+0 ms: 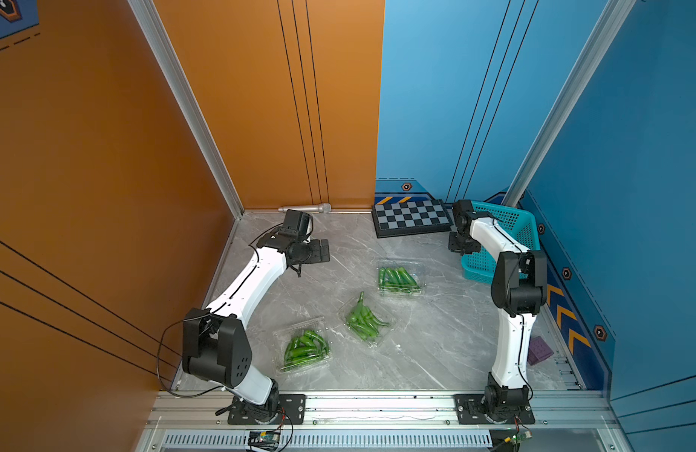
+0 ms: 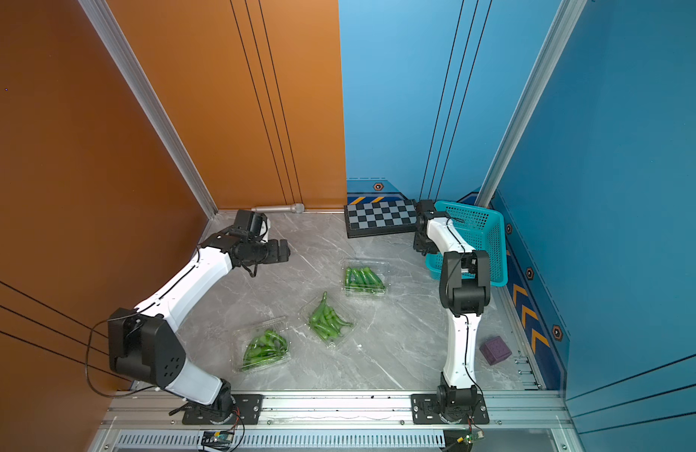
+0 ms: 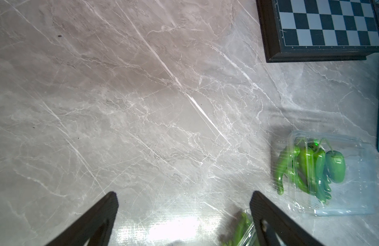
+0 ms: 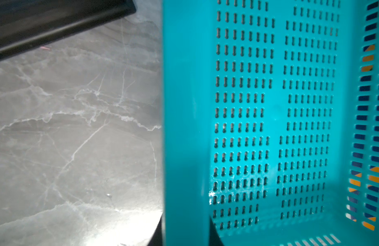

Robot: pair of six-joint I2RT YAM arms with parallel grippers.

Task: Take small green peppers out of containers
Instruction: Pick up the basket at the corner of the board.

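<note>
Across the marble bench [image 1: 436, 352] sit three clear containers, every one full of peppers [image 1: 397, 278] and none emptied. One [image 1: 417, 269] lies nearest the right fingers [image 4: 214, 235], a second [image 1: 386, 333] sits midway between the two sets of fingers, and the third [image 1: 286, 335] is well apart from both. No pepper lies loose on the bench, and the teal basket [image 4: 184, 127] shows a bare floor in the right wrist view.

The right fingers are clamped on the basket's wall, one tip on either side of it, near the chessboard [image 1: 412, 219]. The left fingers [image 3: 267, 219] are spread wide and empty above bare bench, with the containers off beyond one fingertip.

Whether the lids are latched cannot be told, though one pepper appears to poke past the middle container's rim. On this evidence the task is at its start, with every container yet to be opened and unloaded.
</note>
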